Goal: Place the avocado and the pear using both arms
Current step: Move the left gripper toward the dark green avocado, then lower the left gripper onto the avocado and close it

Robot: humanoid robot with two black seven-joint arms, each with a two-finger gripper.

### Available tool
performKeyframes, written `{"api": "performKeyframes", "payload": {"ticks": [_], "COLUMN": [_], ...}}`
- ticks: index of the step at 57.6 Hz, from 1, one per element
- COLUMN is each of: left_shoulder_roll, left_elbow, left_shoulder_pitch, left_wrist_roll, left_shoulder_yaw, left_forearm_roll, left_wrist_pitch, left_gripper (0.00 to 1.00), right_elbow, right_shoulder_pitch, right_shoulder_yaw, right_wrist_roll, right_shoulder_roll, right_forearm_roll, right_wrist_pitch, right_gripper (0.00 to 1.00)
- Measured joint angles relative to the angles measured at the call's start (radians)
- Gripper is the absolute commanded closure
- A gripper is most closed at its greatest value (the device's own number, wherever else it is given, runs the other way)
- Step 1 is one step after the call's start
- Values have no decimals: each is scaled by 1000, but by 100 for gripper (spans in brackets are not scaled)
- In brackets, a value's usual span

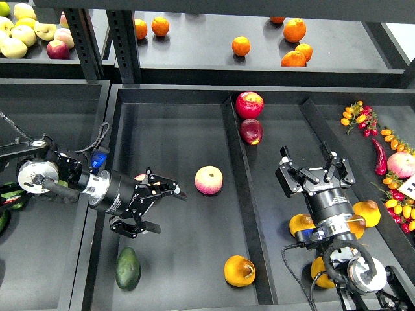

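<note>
The avocado (128, 267), very dark green, lies at the front left of the middle tray (175, 129). The pear (239, 271), yellow-orange with a dark patch, lies at the front right of the same tray, by the divider. My left gripper (160, 207) is open and empty, just above and behind the avocado, apart from it. My right gripper (316, 165) is open and empty over the right tray, up and to the right of the pear.
A pink-cream peach (209, 179) lies mid-tray right of the left gripper. Two red apples (249, 116) sit by the divider further back. Yellow-orange fruits (366, 212) crowd around my right arm. Chillies and small tomatoes (382, 139) lie far right. Oranges (295, 29) are on the back shelf.
</note>
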Motion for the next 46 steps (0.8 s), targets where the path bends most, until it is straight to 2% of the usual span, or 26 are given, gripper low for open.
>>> {"api": "performKeyframes", "payload": {"ticks": [12,24,46], "left_shoulder_roll": [-54,-186,-343], "left_elbow": [6,13,112], "left_shoulder_pitch": [-131,-206,-256], "left_wrist_roll": [0,0,0], "left_shoulder_yaw": [217,383,471], "left_forearm_roll": [7,9,11], "left_wrist_pitch": [0,0,0], "left_gripper": [1,1,1], "right_elbow": [0,1,3], "right_shoulder_pitch": [0,0,0], "right_shoulder_yaw": [1,11,23], "right_wrist_roll": [0,0,0], "right_shoulder_roll": [0,0,0], "right_forearm_roll": [0,0,0], "right_wrist_pitch": [0,1,4], "right_gripper": [0,0,0]}}
